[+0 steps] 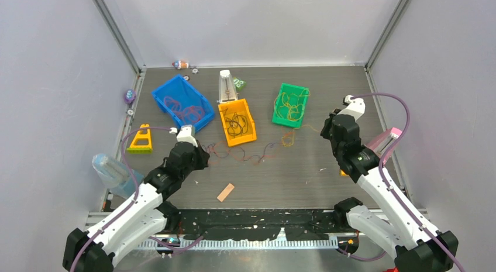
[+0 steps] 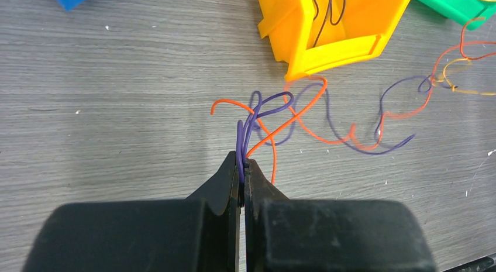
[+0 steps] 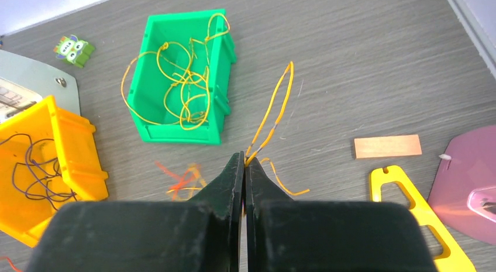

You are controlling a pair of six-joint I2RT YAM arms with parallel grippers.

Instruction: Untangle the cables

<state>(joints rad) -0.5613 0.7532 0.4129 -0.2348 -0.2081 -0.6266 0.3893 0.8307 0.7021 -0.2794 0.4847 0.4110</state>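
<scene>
A thin tangle of purple and orange cables (image 1: 245,154) lies on the table in front of the orange bin. My left gripper (image 2: 241,162) is shut on a purple cable (image 2: 266,108); an orange cable (image 2: 304,108) crosses it. My right gripper (image 3: 244,158) is shut on a yellow cable (image 3: 275,111) that loops up away from the jaws. A small orange and yellow tangle (image 3: 184,178) lies on the table left of the right gripper. In the top view the left gripper (image 1: 199,152) is at the tangle's left end and the right gripper (image 1: 330,128) is beyond its right end.
A blue bin (image 1: 169,88) holds reddish cables, an orange bin (image 1: 248,114) dark ones, a green bin (image 1: 301,99) yellow ones. A yellow triangular piece (image 1: 141,140), a clear bottle (image 1: 108,169), a small wooden block (image 1: 225,192), another block (image 3: 387,146) and a pink shape (image 3: 468,178) lie around.
</scene>
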